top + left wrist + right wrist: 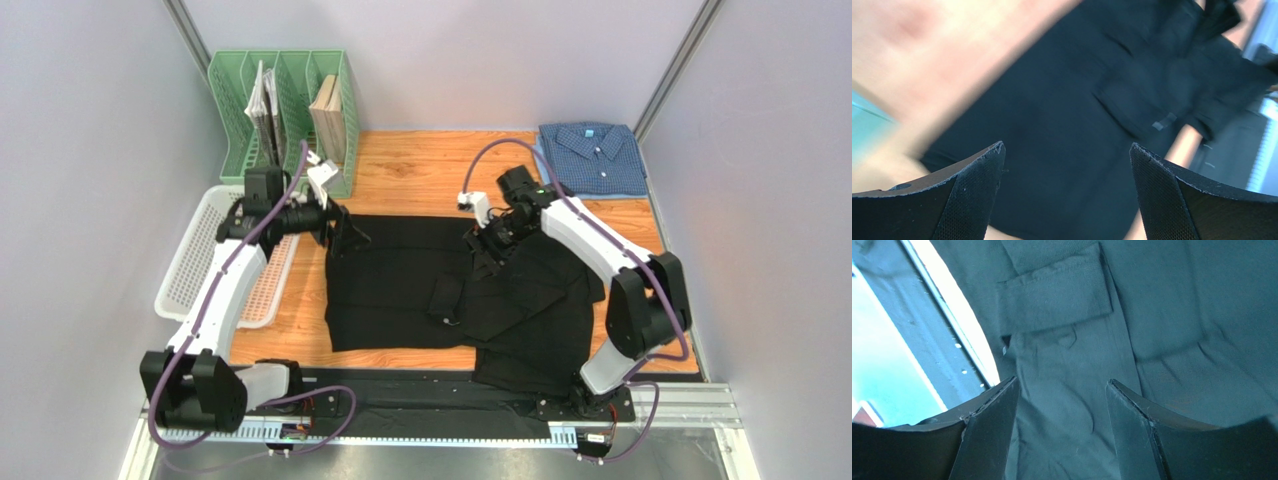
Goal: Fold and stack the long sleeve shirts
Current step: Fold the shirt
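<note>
Top external view: the black shirt (420,290) lies spread across the middle of the worktop (420,175), flat on its left half and rumpled on its right. One sleeve cuff (443,300) rests on the body of the cloth, and some fabric reaches the near edge by the right arm's base. The blue shirt (592,158) sits folded, collar up, at the far right corner, well apart from the black one.

The left gripper (345,232) hangs at the black shirt's far left corner. The right gripper (478,245) hangs over its middle, by the sleeve cuff.

Left wrist view, blurred: the fingers stand released, with nothing between them and the dark cloth beyond. Right wrist view: the fingers are likewise apart, above the cuff and sleeve, pinching nothing.

A white basket (195,250) lies at the left edge. A green file rack (240,100) holding books stands at the far left.

I judge the blue shirt done and the black shirt at an early fold, with its sleeves not yet tidied. The next move, as I read it, calls for the right fingers to come down and close on the sleeve by the cuff. The rumpled right half may need smoothing first. A pinch that takes in the cloth below would drag the whole shirt.
</note>
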